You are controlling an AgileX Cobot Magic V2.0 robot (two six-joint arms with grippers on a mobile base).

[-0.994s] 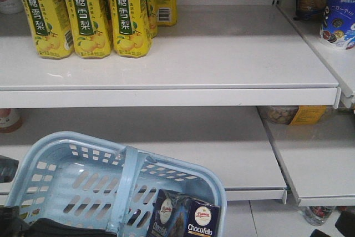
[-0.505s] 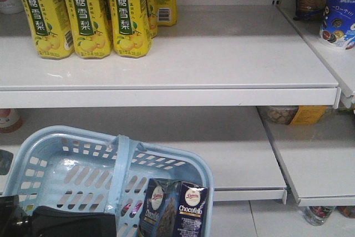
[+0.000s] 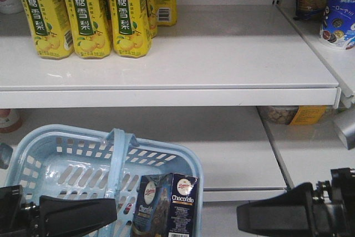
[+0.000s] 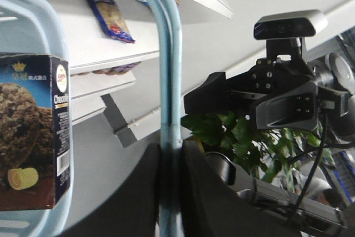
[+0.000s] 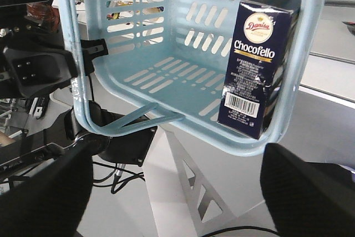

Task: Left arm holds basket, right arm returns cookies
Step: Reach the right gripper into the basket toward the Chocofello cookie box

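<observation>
You're in a shop. White shelves (image 3: 222,54) run in tiers on slotted uprights, the way supermarket racking does. Yellow drink cartons (image 3: 86,15) stand faced-up in a row on the upper shelf, and one at the back shows its barcode. A printed snack tub (image 3: 337,18) sits on the next bay, and a snack packet (image 4: 105,9) lies on another shelf. The basket (image 3: 44,167) is a plastic shopping basket, and the boxed cookies (image 3: 177,203) in it carry a barcode.
</observation>
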